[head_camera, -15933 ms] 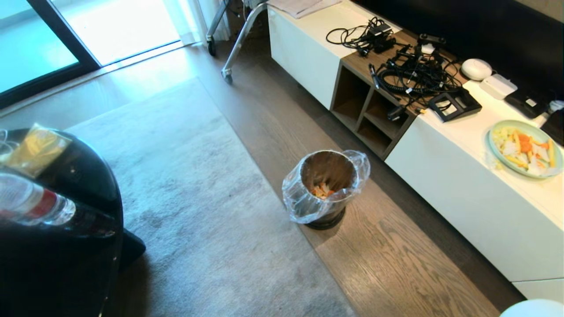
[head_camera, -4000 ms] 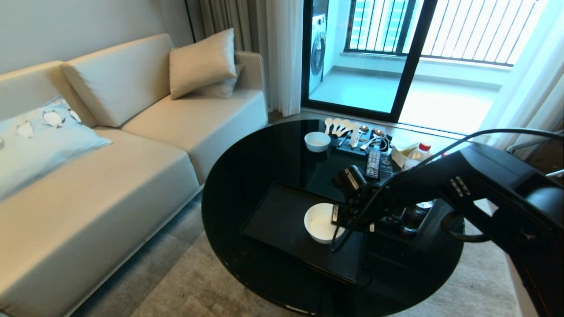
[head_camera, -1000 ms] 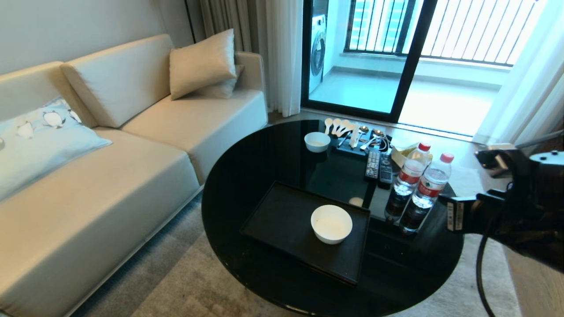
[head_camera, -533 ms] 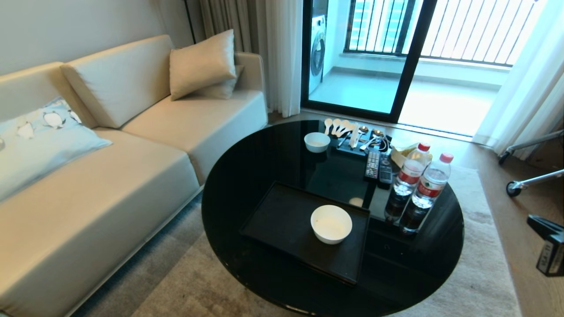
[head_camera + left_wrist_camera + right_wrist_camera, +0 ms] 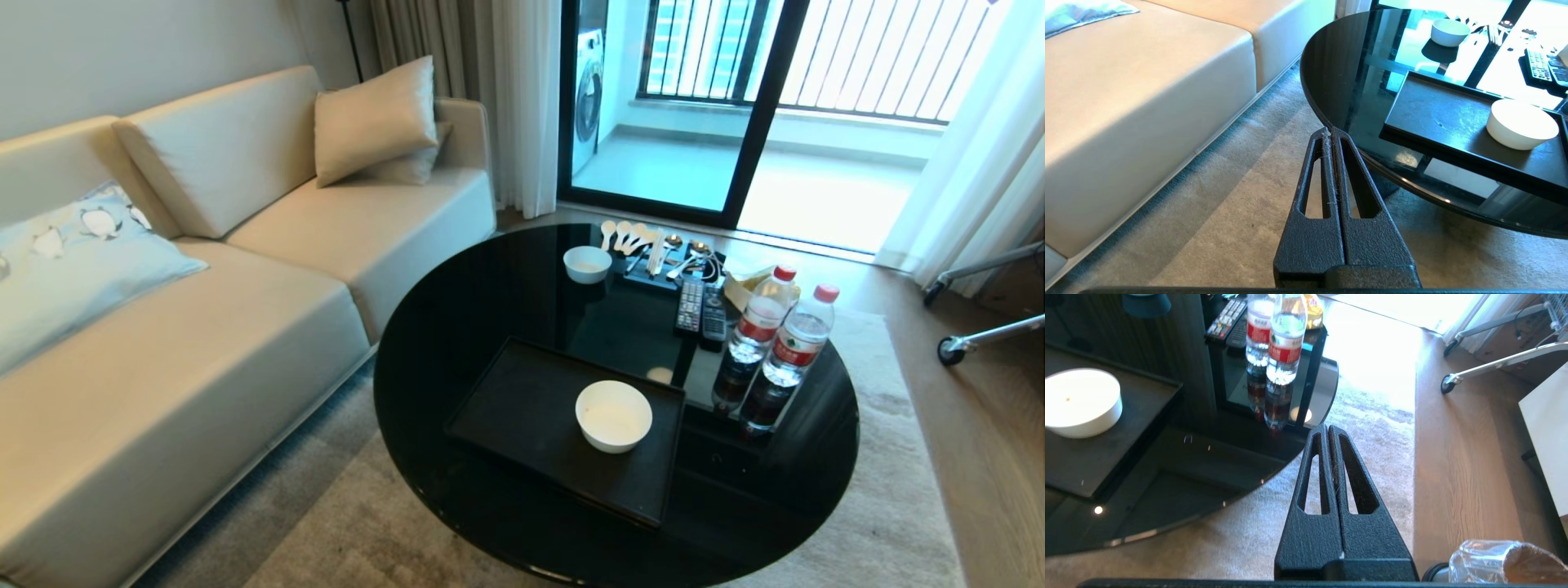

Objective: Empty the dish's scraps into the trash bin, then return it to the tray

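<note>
A beige sofa point(image 5: 204, 269) sits at left. The left gripper point(image 5: 1331, 134) hangs closed and empty by the black round surface point(image 5: 457, 327). The dish point(image 5: 614, 415) stands upright on the tray point(image 5: 522, 408). The right gripper point(image 5: 1328, 430), closed and empty, hangs over the rug with the trash bin point(image 5: 1506, 561) close by.

- Daylight pours in through the balcony door point(image 5: 739, 122) at upper right of the head view.
- Strong glare washes the glossy tabletop point(image 5: 1453, 41) in the left wrist view.
- All views are sharp.
</note>
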Tool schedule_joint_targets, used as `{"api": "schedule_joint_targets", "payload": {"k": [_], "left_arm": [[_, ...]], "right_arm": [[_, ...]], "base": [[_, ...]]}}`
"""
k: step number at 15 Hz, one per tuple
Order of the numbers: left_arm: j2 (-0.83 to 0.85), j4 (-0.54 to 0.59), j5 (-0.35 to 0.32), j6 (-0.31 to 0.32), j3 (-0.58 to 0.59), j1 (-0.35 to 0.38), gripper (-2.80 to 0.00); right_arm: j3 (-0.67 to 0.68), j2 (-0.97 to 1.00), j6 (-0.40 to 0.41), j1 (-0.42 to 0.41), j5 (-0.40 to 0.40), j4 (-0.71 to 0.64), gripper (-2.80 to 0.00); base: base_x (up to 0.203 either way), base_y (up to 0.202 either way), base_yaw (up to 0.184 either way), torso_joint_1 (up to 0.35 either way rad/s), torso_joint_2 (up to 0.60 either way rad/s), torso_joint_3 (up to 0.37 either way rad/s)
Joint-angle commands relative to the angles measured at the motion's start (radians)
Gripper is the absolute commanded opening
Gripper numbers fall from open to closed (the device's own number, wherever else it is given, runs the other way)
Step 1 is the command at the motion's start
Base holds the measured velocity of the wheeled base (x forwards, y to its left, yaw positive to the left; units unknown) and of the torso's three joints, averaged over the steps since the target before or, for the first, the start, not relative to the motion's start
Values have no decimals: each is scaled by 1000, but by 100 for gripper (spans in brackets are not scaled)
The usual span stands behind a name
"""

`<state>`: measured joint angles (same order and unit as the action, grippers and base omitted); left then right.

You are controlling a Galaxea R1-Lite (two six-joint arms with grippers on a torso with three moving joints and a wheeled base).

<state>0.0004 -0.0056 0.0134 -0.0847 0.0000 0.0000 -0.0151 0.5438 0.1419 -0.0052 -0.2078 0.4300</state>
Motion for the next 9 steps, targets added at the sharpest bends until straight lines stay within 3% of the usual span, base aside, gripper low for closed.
{"api": "schedule_joint_targets", "payload": {"k": [1, 4, 9], "left_arm": [[0, -1, 0, -1, 0, 0, -280], [0, -1, 0, -1, 0, 0, -280], [0, -1, 0, -1, 0, 0, -280]], "right_arm": [[12, -202, 0, -10, 34, -157, -280], [15, -337, -4, -17, 176, -308, -280], [8, -502, -14, 6, 268, -459, -280]], "base": [[0, 0, 0, 0, 0, 0], [0, 0, 0, 0, 0, 0], [0, 0, 0, 0, 0, 0]]}}
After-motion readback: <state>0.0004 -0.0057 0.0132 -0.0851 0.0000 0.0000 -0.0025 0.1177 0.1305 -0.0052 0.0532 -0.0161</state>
